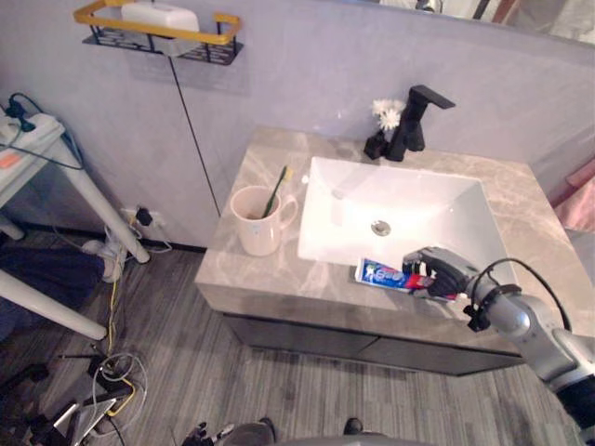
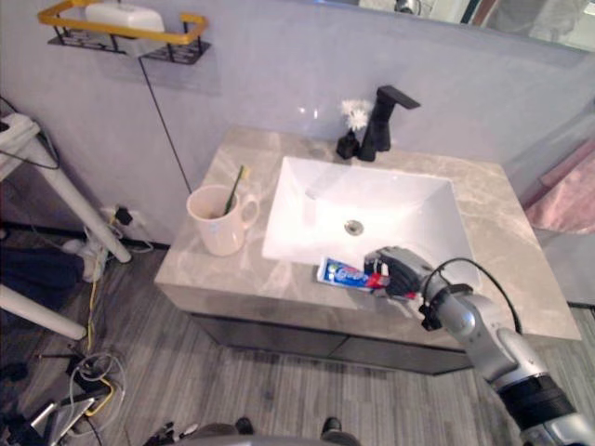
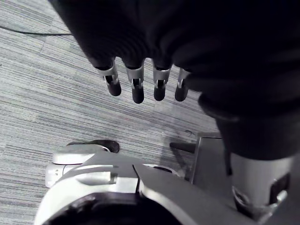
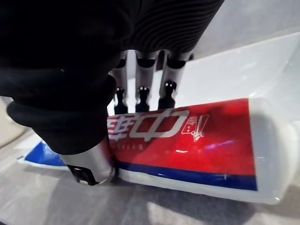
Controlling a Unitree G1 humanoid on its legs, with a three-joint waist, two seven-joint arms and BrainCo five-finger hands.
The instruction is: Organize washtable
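A red, white and blue toothpaste tube lies flat on the grey marble countertop, along the front rim of the white sink. My right hand is over the tube's cap end. In the right wrist view its fingers curl down behind the tube and the thumb presses its front side. A cream mug holding a green toothbrush stands on the counter left of the sink. My left hand hangs over the floor with relaxed fingers, holding nothing.
A black faucet and a small vase of white flowers stand behind the sink. A black and yellow wall shelf holds a white object. A white side table and floor cables are at the left.
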